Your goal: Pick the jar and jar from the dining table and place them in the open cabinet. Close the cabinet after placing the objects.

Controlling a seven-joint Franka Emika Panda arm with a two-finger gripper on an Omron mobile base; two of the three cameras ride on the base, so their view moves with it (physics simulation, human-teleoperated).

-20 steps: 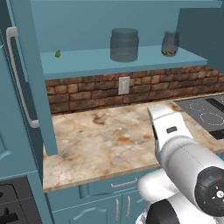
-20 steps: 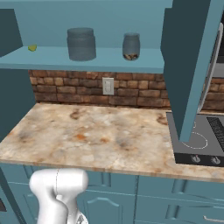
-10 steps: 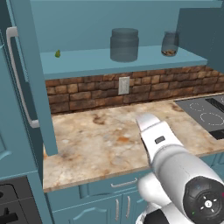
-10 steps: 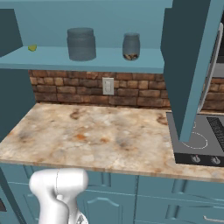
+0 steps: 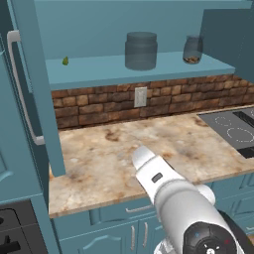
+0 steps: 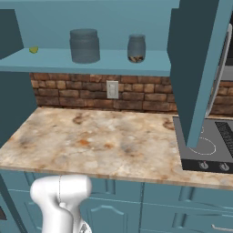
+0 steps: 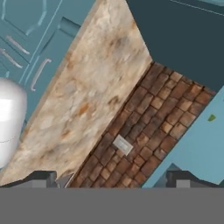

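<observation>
STEP: close cabinet | JARS: wide smoky-grey lidded jar [image 5: 141, 50] and small clear brown-bottomed jar [image 5: 192, 49] on teal cabinet shelf [image 6: 91, 63] | GRIPPER [image 7: 113, 179]: fingers apart, empty | ADVICE: push tall teal arched door [image 6: 195, 68] near its silver bar handle [image 6: 219, 73], swinging clear of jars.

A: What stands on the teal shelf [image 5: 163, 67] of the open cabinet [image 5: 30, 84]?

B: A wide smoky grey jar [image 5: 141, 50] with a lid near the middle, and a smaller clear jar [image 5: 192, 49] with brownish contents to its right, well apart. A tiny green thing [image 5: 65, 61] sits far left.

A: And below?

B: A brick backsplash [image 5: 99, 104] with a white wall outlet [image 5: 140, 97], then a beige-brown marbled countertop [image 5: 109, 154]. A black cooktop [image 5: 233, 131] lies at the right edge.

A: The door?

B: The left door [image 5: 37, 94] swings out, its long silver bar handle [image 5: 19, 84] facing left. The white arm [image 5: 168, 193] rises from the lower right over the counter.
</observation>
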